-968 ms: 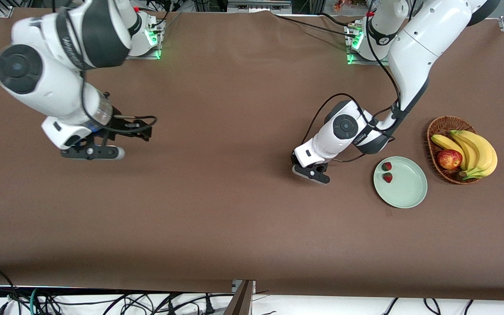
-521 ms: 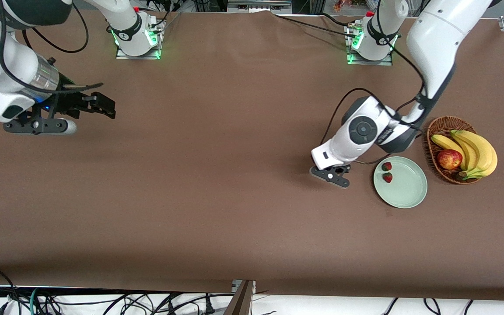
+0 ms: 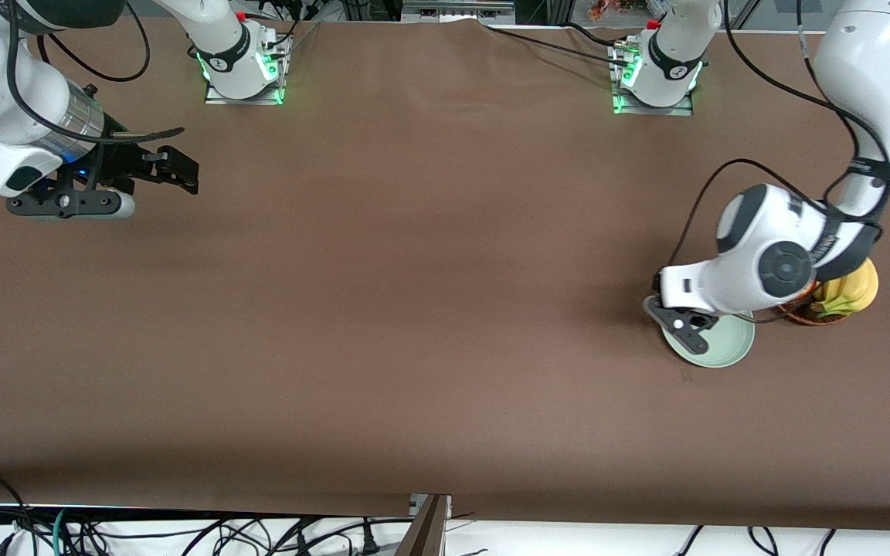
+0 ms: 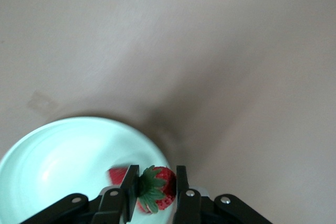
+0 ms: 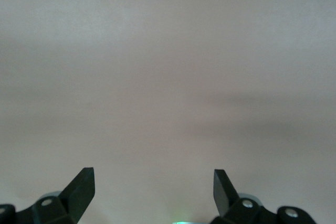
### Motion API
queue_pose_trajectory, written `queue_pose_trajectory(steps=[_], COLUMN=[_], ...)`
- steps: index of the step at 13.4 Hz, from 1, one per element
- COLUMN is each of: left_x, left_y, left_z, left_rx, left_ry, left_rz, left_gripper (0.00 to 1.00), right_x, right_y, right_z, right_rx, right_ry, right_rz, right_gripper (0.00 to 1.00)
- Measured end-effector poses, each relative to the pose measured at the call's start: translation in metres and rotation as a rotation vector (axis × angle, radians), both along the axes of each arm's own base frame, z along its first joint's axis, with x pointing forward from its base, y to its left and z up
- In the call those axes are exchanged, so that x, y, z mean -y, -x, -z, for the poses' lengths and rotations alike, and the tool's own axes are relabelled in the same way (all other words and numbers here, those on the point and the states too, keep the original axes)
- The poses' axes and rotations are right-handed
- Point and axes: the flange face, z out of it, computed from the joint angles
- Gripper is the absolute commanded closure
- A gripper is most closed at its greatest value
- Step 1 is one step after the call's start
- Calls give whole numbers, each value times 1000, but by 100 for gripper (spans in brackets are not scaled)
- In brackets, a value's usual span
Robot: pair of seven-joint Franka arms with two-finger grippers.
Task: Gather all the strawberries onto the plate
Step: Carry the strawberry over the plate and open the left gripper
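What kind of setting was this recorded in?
Probably a robotics lab bench: two arms bolted to a brown-covered table, loose cables along its near edge, and staged props, a plate and bananas.

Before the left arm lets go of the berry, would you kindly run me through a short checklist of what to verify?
1. Left end effector shut on the small red strawberry with the green top: ok.
2. Held strawberry over the round pale mint-green plate: ok, above its rim region.
3. Drop spot free: cannot tell; another red strawberry shows just beside the fingers.
4. Count of berries already on the plate: cannot tell, the arm hides it in the front view.
5. Right end effector open, waiting over bare brown table at the right arm's end: ok.
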Motion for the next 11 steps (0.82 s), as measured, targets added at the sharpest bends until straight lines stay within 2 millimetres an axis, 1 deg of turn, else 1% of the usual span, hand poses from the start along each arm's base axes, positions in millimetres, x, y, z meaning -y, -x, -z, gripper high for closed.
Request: queue_pose_trajectory(steps=[1, 2, 3, 4, 5, 6, 9, 11], left_x=[-23, -40, -52, -59, -62, -61, -54, -52], left_y=[-1, -2, -3, -3, -2, -3, -6, -7], left_z=[4, 9, 15, 21, 25, 25, 16, 4], left_rx=[-2, 0, 3, 2, -1, 0, 15, 3], left_ry=[19, 36, 51, 63, 69, 71, 78, 98], left_rz=[54, 88, 107, 115, 117, 120, 126, 90], left_gripper=[68, 1, 0, 0, 0, 0, 0, 0], right_x=[4, 11, 22, 33, 41, 45, 42, 42], right_y=[0, 0, -1, -3, -4, -4, -3, -3], right_z=[-2, -4, -6, -7, -8, -8, -10, -10], right_rx=[5, 9, 13, 14, 15, 16, 18, 18], right_ry=[3, 3, -1, -3, -5, -5, -6, -2], right_rz=[-16, -32, -47, -54, -57, -55, -60, -62], right_gripper=[0, 0, 0, 0, 0, 0, 0, 0])
